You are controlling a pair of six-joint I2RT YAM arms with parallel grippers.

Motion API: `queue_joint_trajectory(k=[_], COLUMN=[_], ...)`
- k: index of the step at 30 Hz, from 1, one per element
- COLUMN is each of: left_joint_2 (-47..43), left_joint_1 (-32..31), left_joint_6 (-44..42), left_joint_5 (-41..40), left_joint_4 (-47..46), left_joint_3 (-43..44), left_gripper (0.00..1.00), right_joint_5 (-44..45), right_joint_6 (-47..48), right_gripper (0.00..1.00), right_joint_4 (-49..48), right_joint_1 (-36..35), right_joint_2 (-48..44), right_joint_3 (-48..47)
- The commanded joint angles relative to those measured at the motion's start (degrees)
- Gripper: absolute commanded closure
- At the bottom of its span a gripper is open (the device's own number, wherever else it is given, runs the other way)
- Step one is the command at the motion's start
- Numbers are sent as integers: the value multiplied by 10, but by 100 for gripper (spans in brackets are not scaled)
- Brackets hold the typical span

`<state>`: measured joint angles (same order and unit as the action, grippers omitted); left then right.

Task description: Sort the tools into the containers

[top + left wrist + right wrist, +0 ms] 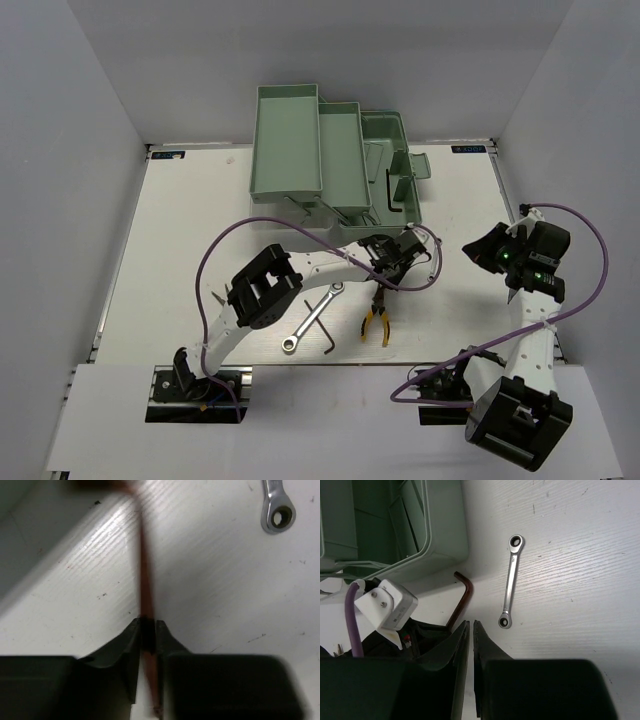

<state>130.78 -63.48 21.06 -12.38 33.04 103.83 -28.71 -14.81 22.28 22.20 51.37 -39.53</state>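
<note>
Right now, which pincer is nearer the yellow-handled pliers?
Left. The left pincer, shut on a hex key, is just beyond the pliers near the toolbox; the right pincer hangs far off to their right.

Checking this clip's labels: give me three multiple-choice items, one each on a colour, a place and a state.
1. What colour is the toolbox?
A. green
B. red
C. black

2. Where is the wrench?
A. in the toolbox
B. on the table
C. under the toolbox

3. How is the left end effector?
A. wide open
B. shut on a hex key
C. shut on the wrench

Answers:
1 A, its walls show pale green in the top view.
2 B, it lies flat on the white surface, apart from the toolbox.
3 B, the left wrist view shows it pinching the thin key, with the wrench off to the side.
</note>
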Motion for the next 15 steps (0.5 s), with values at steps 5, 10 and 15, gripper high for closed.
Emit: queue_joint_trajectory(k=[5, 10, 15], left_joint_2=[-37, -81, -145], left_joint_1=[-8, -8, -1], left_joint_6=[-5, -17, -23], left_joint_5=[2, 23, 66], left_joint_4=[0, -5, -32], left_joint_3=[14, 34, 40], left_gripper=[95, 100, 100], right_joint_5=[-14, -18, -28], right_joint_6=[0, 2, 12], right_gripper=[86, 81, 72], right_joint_4=[-12, -10, -10], right_joint_1=[7, 8, 10], right_joint_2=[-4, -7, -7], right_joint_3=[2, 2, 4])
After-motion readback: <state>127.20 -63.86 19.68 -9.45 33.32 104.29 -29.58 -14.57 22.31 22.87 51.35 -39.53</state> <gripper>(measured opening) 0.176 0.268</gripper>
